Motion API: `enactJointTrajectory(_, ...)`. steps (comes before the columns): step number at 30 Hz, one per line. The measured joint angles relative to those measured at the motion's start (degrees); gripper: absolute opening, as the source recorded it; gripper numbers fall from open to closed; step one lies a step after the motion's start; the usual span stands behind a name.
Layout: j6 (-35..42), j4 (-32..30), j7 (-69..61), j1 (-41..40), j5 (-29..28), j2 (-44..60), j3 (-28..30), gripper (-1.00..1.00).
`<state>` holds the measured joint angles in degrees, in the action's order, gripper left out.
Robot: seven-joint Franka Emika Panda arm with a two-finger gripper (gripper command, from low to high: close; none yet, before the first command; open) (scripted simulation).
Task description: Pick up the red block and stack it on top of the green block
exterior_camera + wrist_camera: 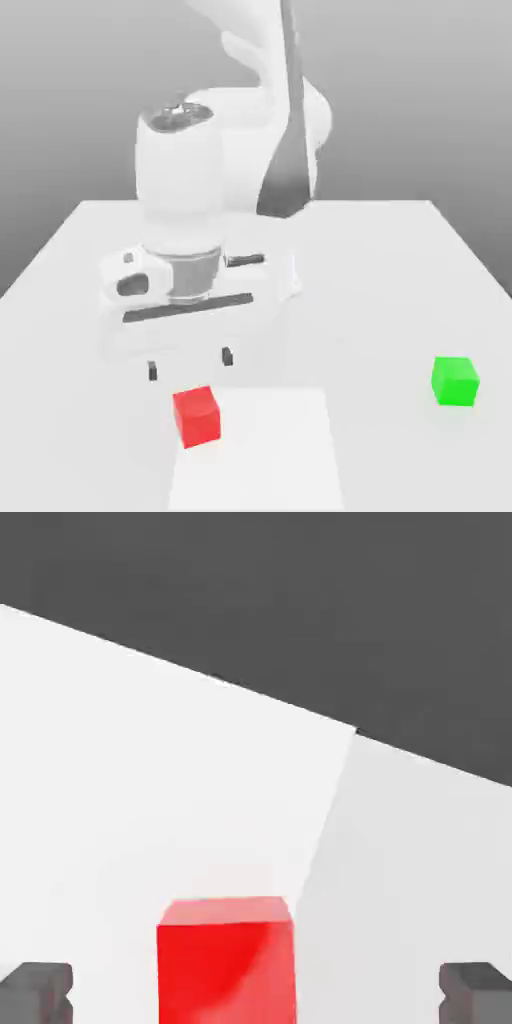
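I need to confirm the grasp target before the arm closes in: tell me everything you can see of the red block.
The red block is a small, plain, bright-red cube with matte, unmarked faces. It sits flat on the white table, at the far left corner of a paler square patch, well apart from the green block toward the exterior view's right. The gripper hangs just above and behind it, open. In the hand view the cube lies between the two dark fingertips, and nothing touches it but the table.

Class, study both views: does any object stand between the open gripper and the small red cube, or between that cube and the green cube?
Nothing visible does. The gripper hangs open just above the small matte red cube, and bare white table separates it from the small matte green cube.
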<state>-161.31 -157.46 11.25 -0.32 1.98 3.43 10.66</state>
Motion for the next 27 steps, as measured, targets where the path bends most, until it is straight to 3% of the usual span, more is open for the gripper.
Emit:
enactJointTrajectory(4, -6.9, 0.9, -3.8, -2.8, 4.7, 8.4, -3.8, 0.0)
enactJointTrajectory(5, -8.6, 1.2, -4.3, -3.9, 5.3, 10.3, -5.1, -1.0)
enactJointTrajectory(12, -8.9, 1.3, -4.4, -4.2, 5.5, 10.8, -5.4, -1.0)
enactJointTrajectory(18, 0.3, -0.4, 0.1, -3.7, -0.6, -0.2, -3.5, -1.0)
enactJointTrajectory(27, 6.5, 2.0, -17.6, 17.5, -1.1, -4.0, -15.2, -1.0)
